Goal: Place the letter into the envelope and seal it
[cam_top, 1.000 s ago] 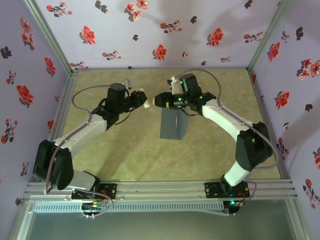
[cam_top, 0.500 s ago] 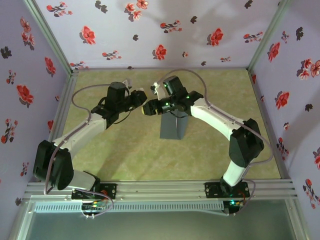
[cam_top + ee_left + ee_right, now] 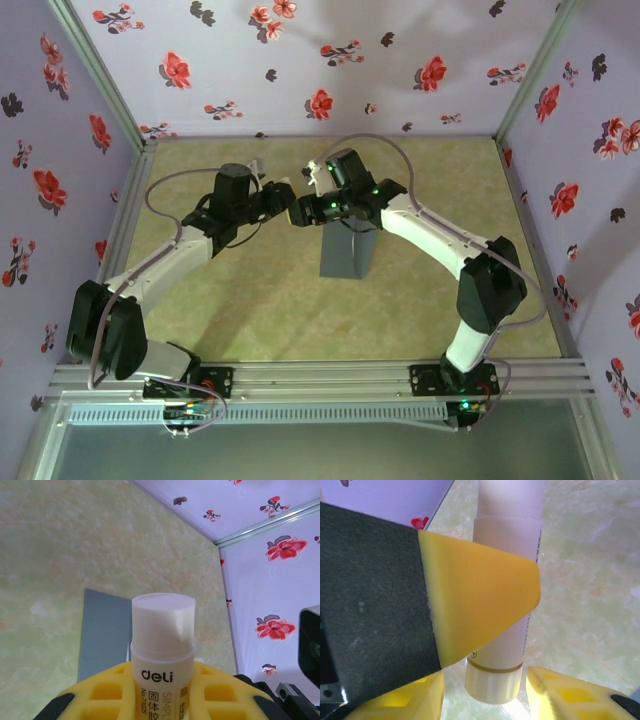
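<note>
- Top external view: the counter [image 3: 250, 300] is seen with the envelope [image 3: 348, 255] lying flat near its middle, under the right arm.
- The left end effector [image 3: 283, 197] is clamped on a glue stick [image 3: 162, 645], cap pointing outward.
- The right end effector [image 3: 300, 210] is set around the stick's end, its fingers apart and not yet clamped.
- The stick's base end should be gripped squarely, so that the stick is not wrenched from the left grip.

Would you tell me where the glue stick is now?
Top view: the glue stick is held mid-table by the left gripper, its free end inside the right gripper, just left of the envelope.
</note>
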You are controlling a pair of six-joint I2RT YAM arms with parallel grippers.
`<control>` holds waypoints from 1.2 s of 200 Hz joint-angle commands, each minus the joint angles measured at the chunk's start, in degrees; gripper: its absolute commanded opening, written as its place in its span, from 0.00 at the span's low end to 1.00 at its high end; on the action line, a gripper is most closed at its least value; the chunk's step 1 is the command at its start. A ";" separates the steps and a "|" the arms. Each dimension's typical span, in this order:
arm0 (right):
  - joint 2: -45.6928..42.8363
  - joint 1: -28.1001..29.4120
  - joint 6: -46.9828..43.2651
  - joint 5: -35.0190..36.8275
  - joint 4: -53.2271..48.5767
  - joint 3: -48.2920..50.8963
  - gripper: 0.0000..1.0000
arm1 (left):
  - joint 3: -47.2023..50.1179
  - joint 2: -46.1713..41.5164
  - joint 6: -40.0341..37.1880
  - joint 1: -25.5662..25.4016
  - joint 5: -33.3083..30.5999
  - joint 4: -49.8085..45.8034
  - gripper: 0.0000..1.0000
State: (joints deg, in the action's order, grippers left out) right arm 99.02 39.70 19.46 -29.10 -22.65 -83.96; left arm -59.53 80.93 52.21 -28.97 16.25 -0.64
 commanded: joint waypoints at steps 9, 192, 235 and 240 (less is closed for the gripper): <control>1.83 0.09 -0.87 1.56 0.07 -2.11 0.38 | -1.38 -0.43 0.10 -0.25 2.95 1.33 0.00; -5.09 -6.86 13.53 -21.81 23.70 5.97 0.18 | 4.61 -6.54 -2.66 -0.37 23.30 11.41 0.00; -6.08 -8.05 20.62 -27.64 34.52 8.07 0.20 | 5.46 -7.33 -1.36 -0.87 27.19 15.45 0.00; -6.12 -8.07 20.89 -27.95 35.11 8.18 0.20 | 5.49 -7.40 -1.32 -0.91 27.44 15.62 0.00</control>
State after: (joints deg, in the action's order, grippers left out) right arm 94.52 33.36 33.74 -55.70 -2.85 -75.55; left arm -55.64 75.31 50.92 -27.59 30.76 14.06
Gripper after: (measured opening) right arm 0.233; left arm 0.205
